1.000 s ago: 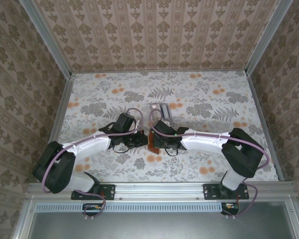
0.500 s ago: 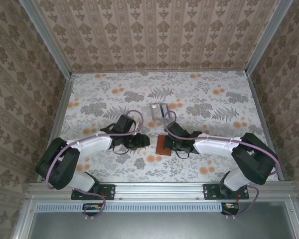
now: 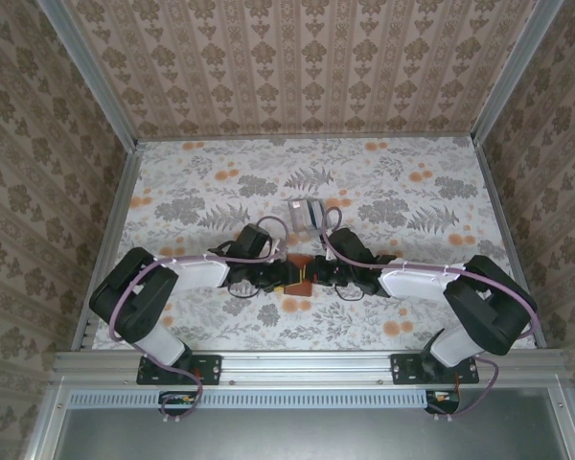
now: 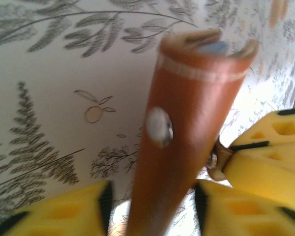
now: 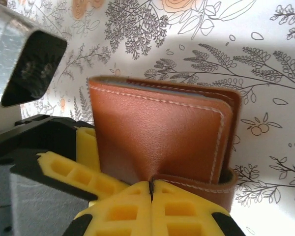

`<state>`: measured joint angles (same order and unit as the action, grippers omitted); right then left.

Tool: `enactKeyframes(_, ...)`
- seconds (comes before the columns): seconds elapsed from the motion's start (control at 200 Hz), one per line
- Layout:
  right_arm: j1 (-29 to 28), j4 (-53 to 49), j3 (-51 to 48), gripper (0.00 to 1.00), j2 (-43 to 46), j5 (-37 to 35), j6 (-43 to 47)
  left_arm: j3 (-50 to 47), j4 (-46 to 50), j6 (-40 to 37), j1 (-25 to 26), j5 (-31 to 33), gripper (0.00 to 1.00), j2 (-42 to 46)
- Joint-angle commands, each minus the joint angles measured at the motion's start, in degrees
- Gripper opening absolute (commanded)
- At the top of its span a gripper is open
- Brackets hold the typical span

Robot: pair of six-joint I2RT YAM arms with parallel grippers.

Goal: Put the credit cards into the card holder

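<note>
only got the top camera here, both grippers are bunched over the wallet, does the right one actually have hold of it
Observer: Yes. The right wrist view shows the right gripper shut on the lower edge of the card holder, which is folded closed.
Operator: and the left one
Observer: In the left wrist view the left gripper straddles the card holder edge-on. The tablecloth shows between one finger and the leather, so it is not clamped.
Operator: any card in there
Observer: A light-blue edge, likely a credit card, shows between the leaves at the far end.
</note>
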<state>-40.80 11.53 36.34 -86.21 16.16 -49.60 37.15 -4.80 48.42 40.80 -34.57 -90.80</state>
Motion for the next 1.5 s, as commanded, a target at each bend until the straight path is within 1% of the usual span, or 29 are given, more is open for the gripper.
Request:
enactKeyframes(0.0,0.64,3.88,-0.78,0.00,0.72,2.65,-0.23,-0.73,-3.68,1.07,0.25,-0.84,0.23,0.04)
enactKeyframes(0.07,0.67,3.24,-0.79,0.00,-0.11,1.70,0.40,-0.86,-3.85,0.79,-0.11,-0.43,0.08,0.57)
enactKeyframes(0.14,0.72,-1.12,0.25,0.00,-0.72,-0.64,1.32,-0.75,-1.99,0.55,-0.97,0.44,0.00,1.00)
enactKeyframes(0.23,0.72,-4.16,-0.78,0.00,0.41,-4.98,1.62,-2.34,-3.42,1.82,-1.67,0.87,0.00,2.09)
enactKeyframes(0.295,1.04,-6.00,-2.28,0.00,1.83,-8.55,1.50,-2.85,-3.16,1.06,-2.12,1.26,0.00,1.98)
enactKeyframes(0.335,2.00,-6.35,-3.28,0.00,2.68,-9.00,1.07,-2.87,-2.41,0.75,-2.55,1.14,0.00,1.56)
enactKeyframes(0.375,3.22,-5.81,-4.39,0.00,3.71,-7.90,0.24,-3.11,-2.64,1.37,-2.82,0.74,0.00,1.18)
enactKeyframes(0.395,3.77,-5.39,-4.93,0.00,4.15,-7.28,-0.15,-3.30,-3.21,1.76,-2.83,0.49,0.05,1.08)
enactKeyframes(0.44,4.55,-4.03,-6.01,0.00,5.18,-6.01,-0.42,-3.44,-4.24,2.04,-2.45,0.38,0.25,0.76)
enactKeyframes(0.46,4.66,-3.56,-6.26,0.00,5.47,-5.62,-0.14,-3.25,-4.17,1.80,-2.20,0.42,0.32,0.60)
enactKeyframes(0.495,4.67,-3.40,-6.24,0.00,5.71,-4.93,0.73,-2.46,-3.09,0.62,-1.91,0.54,0.41,0.10)
enactKeyframes(0.555,4.68,-3.05,-5.79,0.00,5.62,-3.21,1.75,-0.78,-0.10,-1.15,-1.77,0.90,0.46,-0.75)
enactKeyframes(0.635,4.68,-2.88,-5.43,0.00,6.15,-1.03,1.34,0.03,1.47,-1.26,-1.87,1.12,0.47,-0.50)
enactKeyframes(0.655,4.67,-2.28,-5.63,0.00,8.09,-0.47,1.09,-0.17,1.10,-1.31,-1.88,0.89,0.48,-0.30)
enactKeyframes(0.715,4.67,-1.72,-5.93,0.00,10.53,0.50,-0.08,-0.32,0.28,-2.04,-2.01,0.31,0.56,-0.17)
enactKeyframes(0.805,4.69,-5.29,-3.57,0.00,14.17,0.89,0.50,-0.14,0.98,-2.51,-2.79,-0.46,0.63,-0.11)
enactKeyframes(0.84,4.67,-7.49,-2.11,0.00,15.15,0.87,1.03,-0.14,0.87,-2.09,-3.05,-1.08,0.64,0.26)
enactKeyframes(0.865,4.67,-8.83,-1.06,0.00,15.64,0.89,1.44,-0.24,0.42,-2.03,-3.09,-1.54,0.71,0.69)
enactKeyframes(0.89,4.67,-9.64,-0.33,0.00,15.88,1.05,1.81,-0.31,-0.04,-2.06,-3.11,-1.75,0.73,1.07)
enactKeyframes(0.925,4.59,-10.22,0.36,0.00,15.99,1.27,2.40,-0.25,-0.35,-2.43,-3.09,-1.90,0.79,1.45)
enactKeyframes(1.005,4.58,-10.45,1.04,0.00,14.72,1.57,3.56,1.04,1.11,-4.47,-3.31,-1.91,0.81,1.42)
enactKeyframes(1.065,4.76,-11.26,1.62,0.00,13.16,2.40,3.08,2.00,1.53,-4.60,-3.29,-1.91,0.81,0.89)
enactKeyframes(1.125,4.67,-8.63,0.86,0.00,11.84,4.85,1.67,1.81,-0.04,-4.29,-3.09,-1.91,0.82,0.35)
enactKeyframes(1.14,4.67,-7.55,0.50,0.00,11.67,5.39,1.21,1.77,-0.28,-4.22,-3.09,-3.37,0.82,0.11)
enactKeyframes(1.19,4.67,-4.87,-0.59,0.00,11.02,6.36,-0.14,1.98,0.09,-4.85,-3.22,-3.62,0.82,-0.69)
enactKeyframes(1.265,4.67,-5.29,-0.72,0.00,10.79,6.00,-0.68,2.32,1.02,-4.78,-3.82,-3.53,0.80,-1.57)
enactKeyframes(1.365,4.67,-4.76,-1.52,0.00,11.91,5.74,-0.89,1.43,-0.73,-4.18,-4.23,-4.44,0.80,-0.63)
enactKeyframes(1.495,4.71,-8.09,-0.02,0.00,13.47,5.11,0.49,2.21,2.36,-5.30,-5.67,-4.54,0.82,1.67)
